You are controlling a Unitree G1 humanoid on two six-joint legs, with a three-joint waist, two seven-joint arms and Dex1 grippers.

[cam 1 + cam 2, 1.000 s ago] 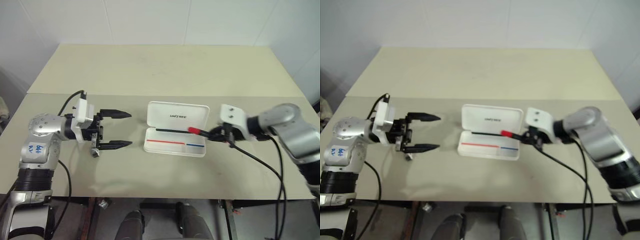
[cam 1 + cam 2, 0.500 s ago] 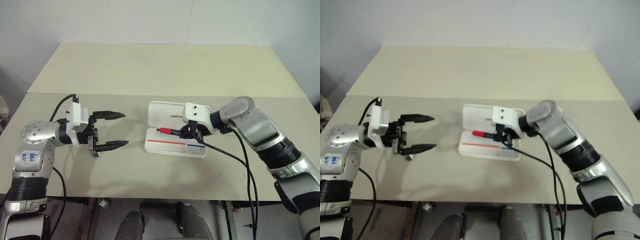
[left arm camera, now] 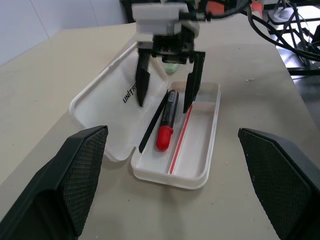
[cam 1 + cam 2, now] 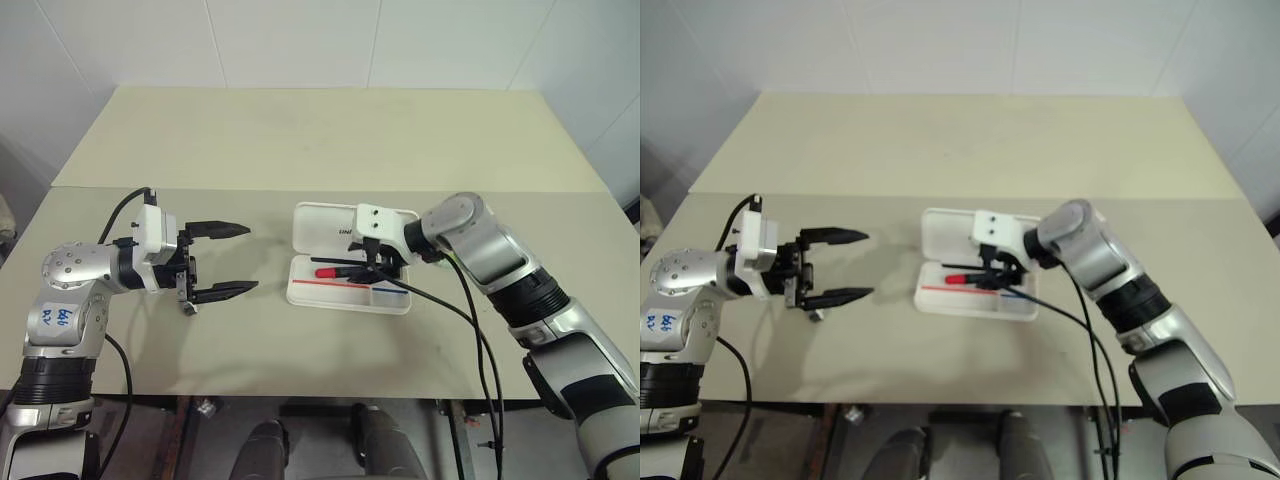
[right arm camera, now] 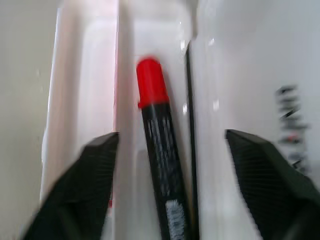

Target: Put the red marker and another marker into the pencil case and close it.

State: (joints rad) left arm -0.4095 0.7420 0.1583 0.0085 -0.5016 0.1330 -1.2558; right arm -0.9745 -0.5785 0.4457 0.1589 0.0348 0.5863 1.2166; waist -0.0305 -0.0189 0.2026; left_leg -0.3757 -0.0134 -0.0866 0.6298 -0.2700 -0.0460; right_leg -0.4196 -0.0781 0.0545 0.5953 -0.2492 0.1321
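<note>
Two fingers of the right tool [image 3: 167, 75] stand wide apart over the red marker [image 3: 166, 120], which lies free between them (cap outward) in the open pencil case [image 3: 200, 165]; the left tool [image 4: 228, 258] gapes empty, well apart.

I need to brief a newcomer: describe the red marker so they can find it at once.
On the beige table lies an open white pencil case, its lid laid back flat. The red marker rests in the tray between the right end effector's spread fingers. Its red cap and black barrel mark it out from the tray's thin red and blue stripes.
</note>
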